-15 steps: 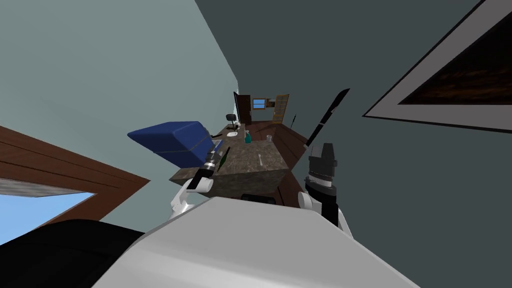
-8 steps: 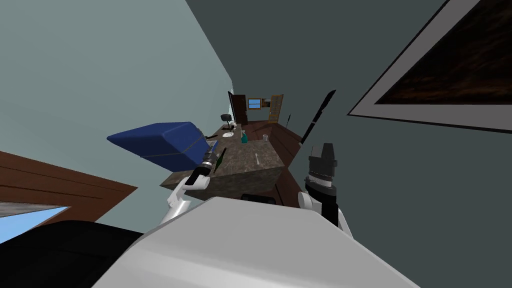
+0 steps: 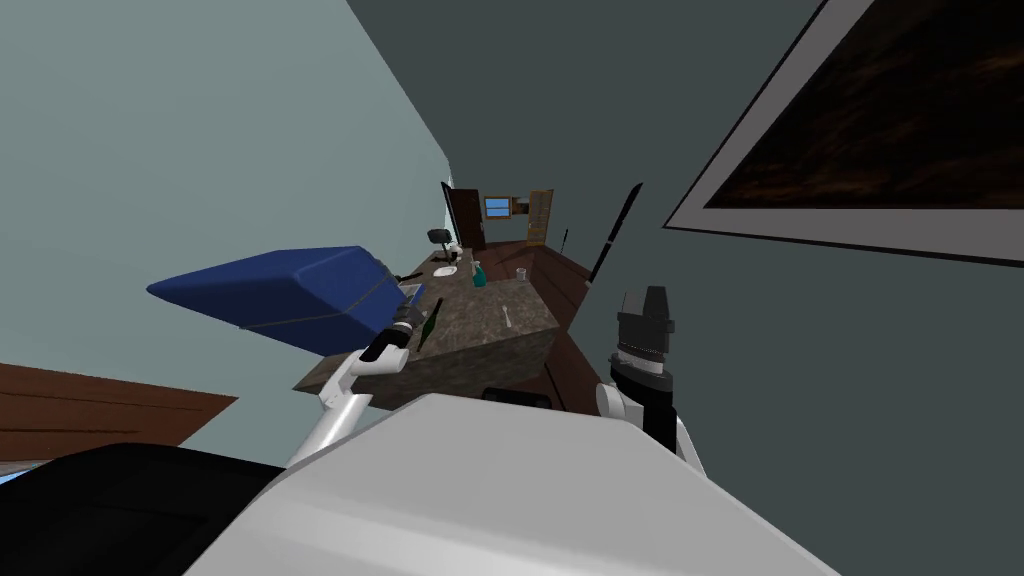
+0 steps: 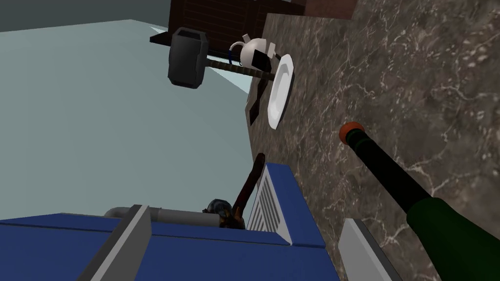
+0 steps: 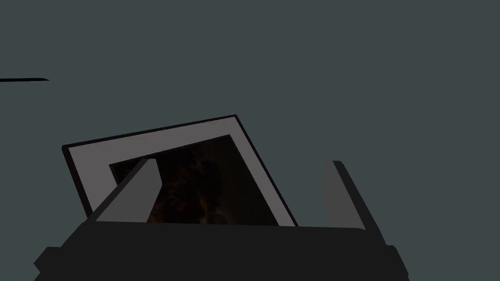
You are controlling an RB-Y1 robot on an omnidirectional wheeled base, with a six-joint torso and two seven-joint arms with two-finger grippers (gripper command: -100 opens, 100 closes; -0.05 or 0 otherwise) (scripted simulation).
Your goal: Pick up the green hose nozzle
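Nozzle [image 4: 405, 190]: dark green body, black barrel, orange tip. Counter [image 4: 390, 73]: brown marble pattern, white veins. Box [image 4: 205, 253]: blue. Plate [image 4: 281, 90] and teapot [image 4: 249, 51]: white. Hammer [image 4: 188, 57]: dark grey head.

The left arm [image 3: 335, 415] reaches forward and to the left from the shoulder. Its white forearm rises to a bent elbow, and its dark wrist stretches out beyond that. The left gripper [image 3: 408, 318] points ahead, and its two grey fingers [image 4: 122, 239] stand wide apart. The right arm [image 3: 650, 400] is held close at the right side, with the forearm upright. The right gripper [image 3: 645, 303] points upward, and its two fingers [image 5: 132, 195] are spread apart.
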